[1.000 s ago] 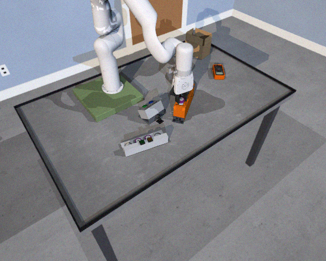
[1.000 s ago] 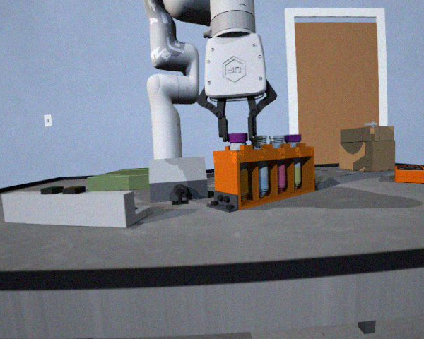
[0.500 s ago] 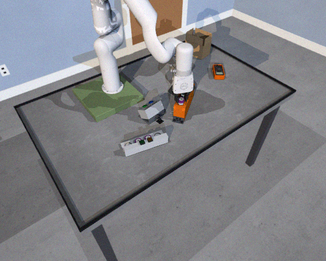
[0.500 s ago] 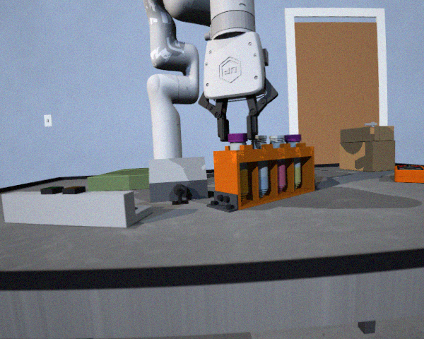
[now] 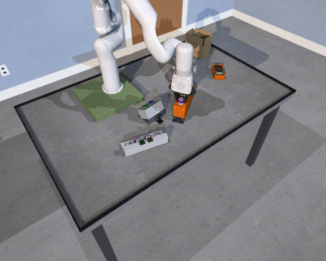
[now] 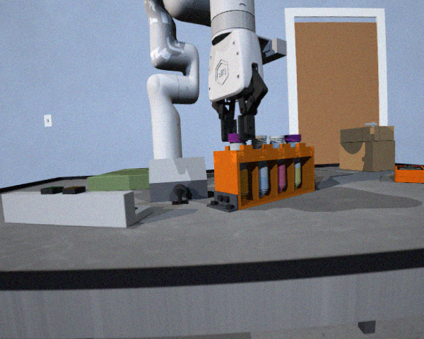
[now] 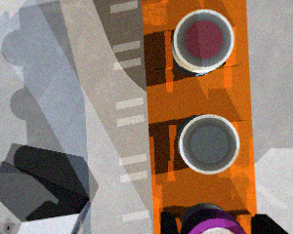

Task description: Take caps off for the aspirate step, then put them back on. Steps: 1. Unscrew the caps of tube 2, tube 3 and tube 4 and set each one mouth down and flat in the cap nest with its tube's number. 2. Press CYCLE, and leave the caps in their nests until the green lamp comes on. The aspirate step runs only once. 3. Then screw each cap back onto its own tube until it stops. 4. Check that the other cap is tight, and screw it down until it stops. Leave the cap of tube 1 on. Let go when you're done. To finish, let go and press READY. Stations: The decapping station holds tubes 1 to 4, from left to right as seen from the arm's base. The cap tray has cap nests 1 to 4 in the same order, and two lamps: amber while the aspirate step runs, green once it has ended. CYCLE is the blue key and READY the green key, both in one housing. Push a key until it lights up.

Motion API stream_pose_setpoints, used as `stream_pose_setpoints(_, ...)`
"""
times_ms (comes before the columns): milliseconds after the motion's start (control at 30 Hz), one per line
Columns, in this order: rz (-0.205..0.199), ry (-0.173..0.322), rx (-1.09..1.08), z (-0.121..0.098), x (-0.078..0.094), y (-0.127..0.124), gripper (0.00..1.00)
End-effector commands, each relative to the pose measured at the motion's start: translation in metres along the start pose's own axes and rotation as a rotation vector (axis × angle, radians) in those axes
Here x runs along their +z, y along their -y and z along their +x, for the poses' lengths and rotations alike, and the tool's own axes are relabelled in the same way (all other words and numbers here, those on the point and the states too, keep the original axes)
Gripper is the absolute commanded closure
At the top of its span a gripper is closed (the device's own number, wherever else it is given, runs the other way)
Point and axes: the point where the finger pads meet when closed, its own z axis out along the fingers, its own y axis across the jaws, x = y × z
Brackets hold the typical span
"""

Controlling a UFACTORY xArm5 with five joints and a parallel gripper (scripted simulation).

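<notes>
The orange decapping station (image 6: 263,171) holds four tubes. My gripper (image 6: 237,136) is straight above its end tube, the one nearest the exterior camera. The fingers stand on either side of that tube's purple cap (image 6: 235,137), slightly open and not clamping it. The cap also shows at the bottom edge of the wrist view (image 7: 216,225). The two middle tubes (image 7: 209,143) (image 7: 203,41) are open. The far end tube keeps its purple cap (image 6: 292,138). Two purple caps (image 5: 137,139) (image 5: 146,137) lie in the middle nests of the white cap tray (image 5: 144,143). Both tray lamps look dark.
The grey key housing (image 5: 151,110) with the blue key (image 5: 150,102) and green key (image 5: 144,106) stands just left of the station. A cardboard box (image 5: 199,42) and an orange meter (image 5: 218,71) sit at the far table end. The arm's green base pad (image 5: 107,98) lies left.
</notes>
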Motion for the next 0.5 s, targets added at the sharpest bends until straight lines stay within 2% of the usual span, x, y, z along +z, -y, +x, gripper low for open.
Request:
stream_pose_setpoints(0,-0.004,-0.002,0.279,-0.0001,-0.0013,-0.0012,0.54)
stream_pose_setpoints(300,-0.003,-0.002,0.664,-0.0001,-0.0013,-0.0012,0.54)
stream_pose_setpoints(467,-0.003,-0.002,0.716,-0.0001,-0.0013,-0.0012,0.54)
